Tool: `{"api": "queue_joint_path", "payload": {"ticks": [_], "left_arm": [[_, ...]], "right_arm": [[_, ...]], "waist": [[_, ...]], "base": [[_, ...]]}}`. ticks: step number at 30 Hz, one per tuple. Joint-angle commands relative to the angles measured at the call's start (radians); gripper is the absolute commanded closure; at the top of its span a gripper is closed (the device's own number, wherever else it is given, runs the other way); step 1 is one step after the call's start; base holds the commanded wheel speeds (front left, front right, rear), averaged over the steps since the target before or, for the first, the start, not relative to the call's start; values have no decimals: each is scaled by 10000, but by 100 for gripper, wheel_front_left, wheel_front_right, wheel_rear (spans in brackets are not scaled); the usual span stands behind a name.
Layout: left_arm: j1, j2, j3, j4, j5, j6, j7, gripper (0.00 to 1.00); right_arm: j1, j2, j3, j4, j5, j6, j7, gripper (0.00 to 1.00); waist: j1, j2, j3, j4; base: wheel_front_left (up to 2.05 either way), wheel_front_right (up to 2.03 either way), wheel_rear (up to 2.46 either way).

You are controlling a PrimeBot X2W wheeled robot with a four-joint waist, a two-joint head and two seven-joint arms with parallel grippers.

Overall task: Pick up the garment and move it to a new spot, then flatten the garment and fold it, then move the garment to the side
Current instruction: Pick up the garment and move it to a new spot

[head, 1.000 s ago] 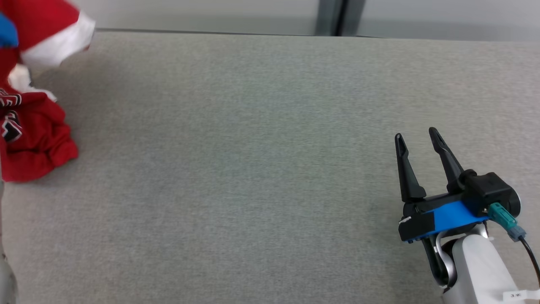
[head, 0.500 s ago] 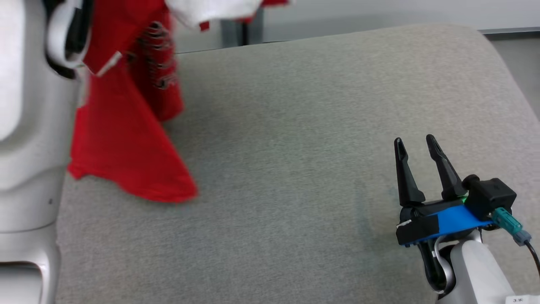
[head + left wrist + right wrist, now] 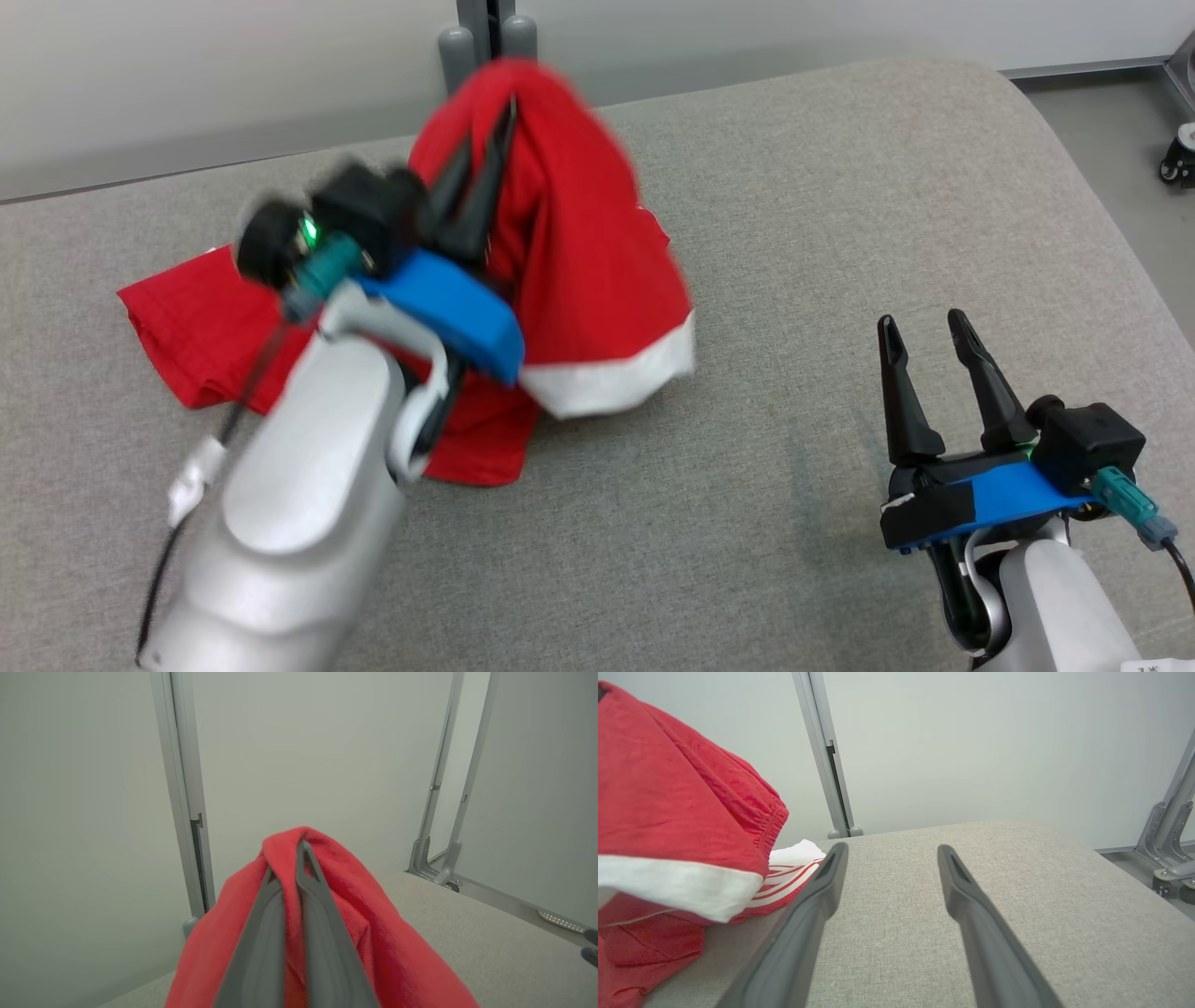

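**Head view.** We look from above, forward and down, onto the grey padded table (image 3: 794, 187). A pale wall (image 3: 187, 84) closes its far edge. The left gripper (image 3: 485, 126) and right gripper (image 3: 921, 319) reach in from the near side, close under us.

**Left wrist view.** We sit low, right behind the left gripper, facing the way it points, toward the wall and an upright post (image 3: 180, 788). The garment (image 3: 373, 914) lies very close to the lens.

**Right wrist view.** We sit just above the table, behind the right gripper, facing the same wall.

**Shared.** All three views take in the garment, the table's far edge and the post.
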Motion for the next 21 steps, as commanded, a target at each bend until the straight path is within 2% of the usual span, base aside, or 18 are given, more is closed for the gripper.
{"api": "queue_joint_path", "payload": {"ticks": [1,7,8,9,10,12,16,21], "left_arm": [[518,-4,-201,396,107,85,-177,100],[1850,-300,-692,2121,32,107,-675,100],[1938,-339,-744,2374,20,87,-732,79],[1950,-350,-831,2591,117,82,-817,31],[1929,-412,-872,2758,121,81,-917,0],[1788,-492,-934,2924,183,57,-1143,0],[1647,-523,-600,2513,352,303,-1434,0],[2422,-297,622,838,516,629,-1452,0]], "right_arm": [[31,-13,3,45,-1,5,-38,0],[0,-12,35,116,-58,5,-38,0],[3,-12,40,136,-75,5,-38,0],[13,-11,59,167,-72,5,-38,0],[30,-14,84,197,-60,5,-38,0],[118,-13,67,241,-76,5,-38,0],[351,-12,-55,278,-126,5,-37,0],[555,-15,-189,282,-169,5,-37,0]], "waist": [[0,1,14,14],[0,1,27,131],[0,1,7,175],[0,1,-19,211],[0,1,-57,246],[0,1,-190,351],[0,1,-517,680],[0,1,-710,1219]], "base": [[0,0,0],[0,0,0],[0,0,0],[0,0,0],[0,0,0],[0,0,0],[0,0,0],[0,0,0]]}}
